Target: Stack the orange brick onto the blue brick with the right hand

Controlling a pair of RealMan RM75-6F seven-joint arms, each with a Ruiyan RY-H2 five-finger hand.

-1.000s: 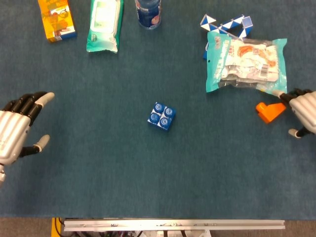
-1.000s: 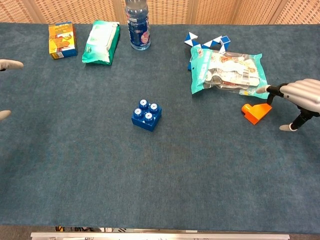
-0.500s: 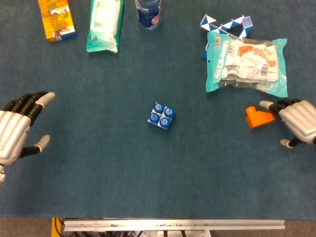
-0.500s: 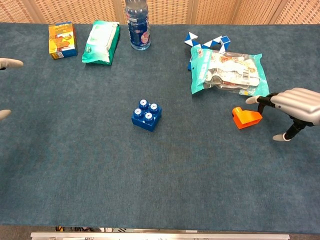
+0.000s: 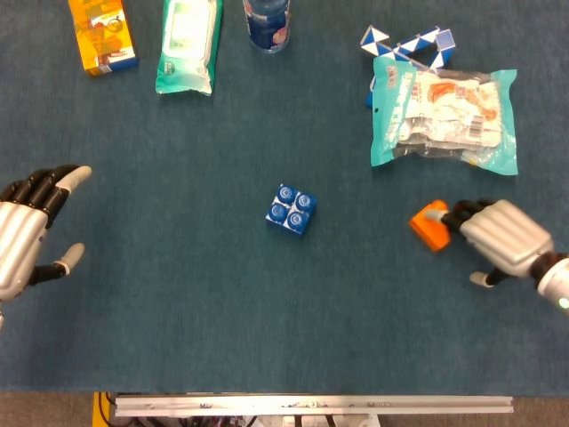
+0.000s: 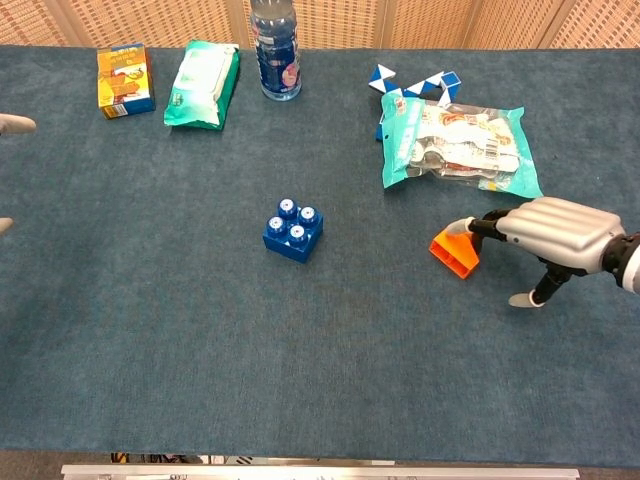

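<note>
The blue brick (image 5: 291, 210) (image 6: 292, 230) sits studs up near the middle of the dark blue table. The orange brick (image 5: 429, 226) (image 6: 453, 252) lies tilted to its right, about a hand's width away. My right hand (image 5: 500, 238) (image 6: 555, 230) reaches in from the right; its fingertips touch the orange brick's right side, while the thumb stands apart below, off the brick. My left hand (image 5: 22, 240) (image 6: 15, 124) hovers at the left edge with fingers spread, holding nothing.
A teal snack bag (image 5: 444, 116) lies just behind the orange brick, with a blue-white snake puzzle (image 5: 404, 43) beyond it. At the back stand a bottle (image 5: 267, 22), a green wipes pack (image 5: 188, 44) and an orange box (image 5: 102, 36).
My right hand has swept left and a little toward the front, and the orange brick has slid with it toward the blue brick, turning on its side. The left hand has barely moved.
</note>
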